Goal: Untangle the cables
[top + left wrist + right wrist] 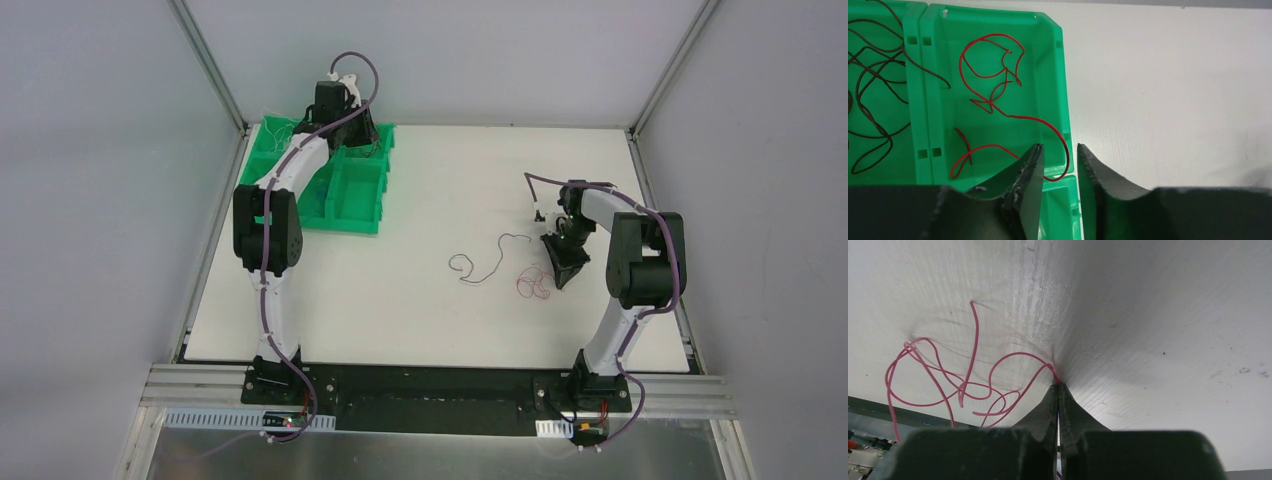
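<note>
A tangle of red cables (948,385) lies on the white table, also seen in the top view (533,282). My right gripper (1058,386) is shut on one red cable where it meets the fingertips, right at the table surface (560,262). A thin dark cable (488,262) lies loose to the left of the red tangle. My left gripper (1060,150) is open and empty above the green bins (330,180). Below it, red cables (993,85) lie in one green bin compartment, one looping over its rim. Black cables (873,85) lie in the neighbouring compartment.
The green bins (1055,80) stand at the table's back left, with several compartments. Metal frame posts and grey walls surround the table. The table's near edge (440,365) meets a black base rail.
</note>
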Controlling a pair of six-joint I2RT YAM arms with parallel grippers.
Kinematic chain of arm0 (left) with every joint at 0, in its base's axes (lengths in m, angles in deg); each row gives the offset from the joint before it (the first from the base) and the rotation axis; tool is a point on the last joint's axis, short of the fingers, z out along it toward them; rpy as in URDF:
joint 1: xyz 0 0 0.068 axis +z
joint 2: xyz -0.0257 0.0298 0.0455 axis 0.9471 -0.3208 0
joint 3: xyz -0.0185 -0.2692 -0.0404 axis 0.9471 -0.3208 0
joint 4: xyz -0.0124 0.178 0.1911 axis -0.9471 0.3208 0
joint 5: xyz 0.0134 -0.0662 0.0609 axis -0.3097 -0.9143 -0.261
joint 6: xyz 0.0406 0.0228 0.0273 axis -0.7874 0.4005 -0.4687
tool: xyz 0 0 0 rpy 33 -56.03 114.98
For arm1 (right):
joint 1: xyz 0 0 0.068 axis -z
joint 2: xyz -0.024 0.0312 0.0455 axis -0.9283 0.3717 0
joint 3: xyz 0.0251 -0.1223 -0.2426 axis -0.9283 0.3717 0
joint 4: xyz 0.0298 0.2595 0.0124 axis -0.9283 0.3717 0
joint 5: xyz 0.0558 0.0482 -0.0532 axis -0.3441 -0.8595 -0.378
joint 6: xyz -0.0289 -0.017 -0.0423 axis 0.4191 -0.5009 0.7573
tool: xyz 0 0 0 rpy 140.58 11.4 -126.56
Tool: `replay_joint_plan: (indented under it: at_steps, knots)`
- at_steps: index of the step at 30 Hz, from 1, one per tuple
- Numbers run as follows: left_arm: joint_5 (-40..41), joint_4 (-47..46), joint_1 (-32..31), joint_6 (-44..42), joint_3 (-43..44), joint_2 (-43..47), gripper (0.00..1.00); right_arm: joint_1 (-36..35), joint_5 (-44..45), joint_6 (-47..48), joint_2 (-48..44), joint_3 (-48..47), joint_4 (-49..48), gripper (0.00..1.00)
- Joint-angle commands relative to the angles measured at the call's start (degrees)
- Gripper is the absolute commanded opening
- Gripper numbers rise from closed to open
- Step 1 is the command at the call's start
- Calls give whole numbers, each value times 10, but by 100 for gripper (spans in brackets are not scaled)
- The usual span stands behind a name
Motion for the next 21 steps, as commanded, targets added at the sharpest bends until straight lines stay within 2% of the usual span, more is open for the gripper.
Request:
replay_joint_plan:
  at_steps: [1, 5, 8, 10, 14, 17, 19, 21]
  knots:
    - [4, 8, 6, -18, 38, 36, 39, -5, -29, -1, 5, 3, -38, 0]
    - [-3, 8, 7, -33, 38, 70, 63, -3, -51, 1, -13, -1, -38, 0]
    - [-13, 7, 6, -45, 36, 99, 88, 1, -89, 6, -33, -10, -34, 0]
    - [-29, 8, 7, -66, 30, 119, 98, 3, -124, 8, -50, -17, -33, 0]
    - [-104, 7, 6, -126, -22, 174, 99, 2, -231, 6, -94, -41, -24, 0]
    - [-239, 1, 6, -169, -100, 233, 99, 1, -308, 1, -125, -55, -22, 0]
    - [-342, -31, -2, -182, -184, 270, 99, 0, -338, 1, -143, -54, -25, 0]
    - [-380, -62, -28, -195, -249, 296, 99, 1, -344, 3, -158, -46, -24, 0]
